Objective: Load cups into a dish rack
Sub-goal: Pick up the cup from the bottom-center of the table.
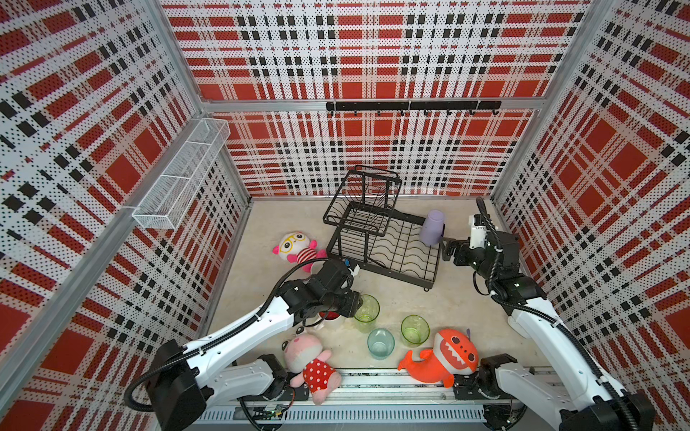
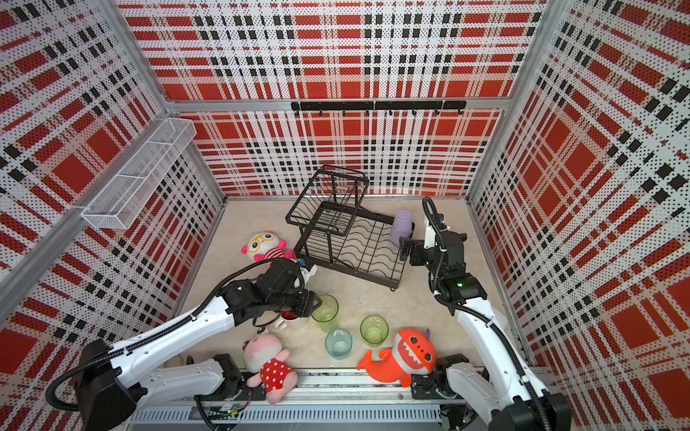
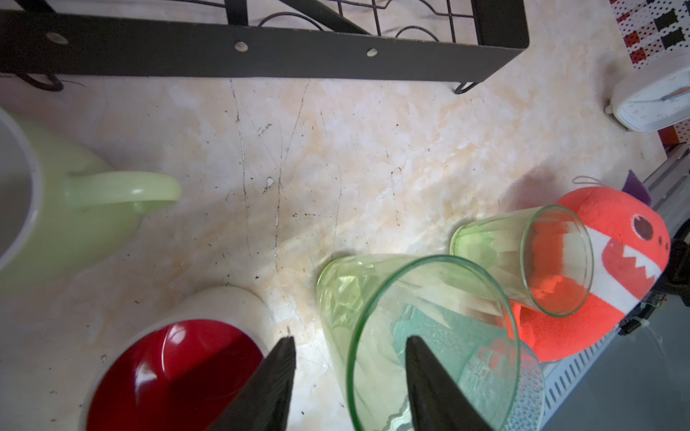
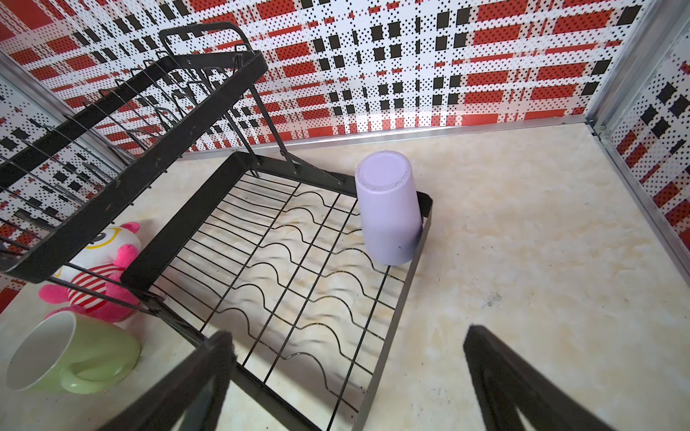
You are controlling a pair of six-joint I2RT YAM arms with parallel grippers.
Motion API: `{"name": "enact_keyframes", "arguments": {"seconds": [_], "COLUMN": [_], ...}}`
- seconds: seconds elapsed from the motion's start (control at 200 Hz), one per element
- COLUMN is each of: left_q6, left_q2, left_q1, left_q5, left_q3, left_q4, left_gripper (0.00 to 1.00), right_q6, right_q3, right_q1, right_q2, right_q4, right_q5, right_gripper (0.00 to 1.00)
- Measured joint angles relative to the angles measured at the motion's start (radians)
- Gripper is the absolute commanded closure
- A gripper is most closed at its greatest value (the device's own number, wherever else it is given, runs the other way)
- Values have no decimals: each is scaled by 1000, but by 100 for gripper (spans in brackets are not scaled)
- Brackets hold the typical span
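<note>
- Currently at pick-up of a further cup; by judgement early in the load, one of six racked.
- left gripper (image 3: 348,341): jaws apart, astride the near wall of the tall green glass (image 3: 429,321), one finger over its mouth, the other outside, next to the white mug with red inside (image 3: 179,369); no firm pinch visible yet.
- tall green glass: upright, mouth up, on the table (image 1: 410,302) near the front edge.
- right gripper (image 4: 349,334): jaws spread wide, nothing between them, poised just beside the dish rack (image 4: 183,220), facing the lilac tumbler (image 4: 388,212).
- lilac tumbler: inverted in a far corner of the rack's lower tier, against the rim.
- unracked, on the table: pale green mug (image 4: 100,354) by the rack's front; short green glass (image 1: 415,330) and teal glass (image 1: 380,342), both upright near the front.
- next move, by judgement: firm pinch on the slick glass wall, straight lift clear of the mug and neighbouring glasses, carry to the rack, inversion, set-down on a free stretch of the lower tier.
</note>
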Motion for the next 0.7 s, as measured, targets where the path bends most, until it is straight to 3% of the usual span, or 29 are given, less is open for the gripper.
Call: {"name": "enact_keyframes", "arguments": {"seconds": [0.21,0.326,0.526,0.702], "left_q6": [17,17,21,14], "left_q2": [76,89,99,100], "left_q1": [-31,-33,-32,-29], "left_q5": [-9,-24,-53,-58], "left_q3": [11,32,62,79], "left_q4": [-27,-38,-57,-75], "left_gripper": [58,75,94,100], "right_q6": [0,0,7,16], "right_q3": [26,37,38,38], "right_q1": [0,0,0,0], "right_q2": [-2,-2,-2,-2], "right_q4": [-23,-35,-50,-53], "right_q5": [0,0,0,-3], "right_gripper": [0,0,0,0]}}
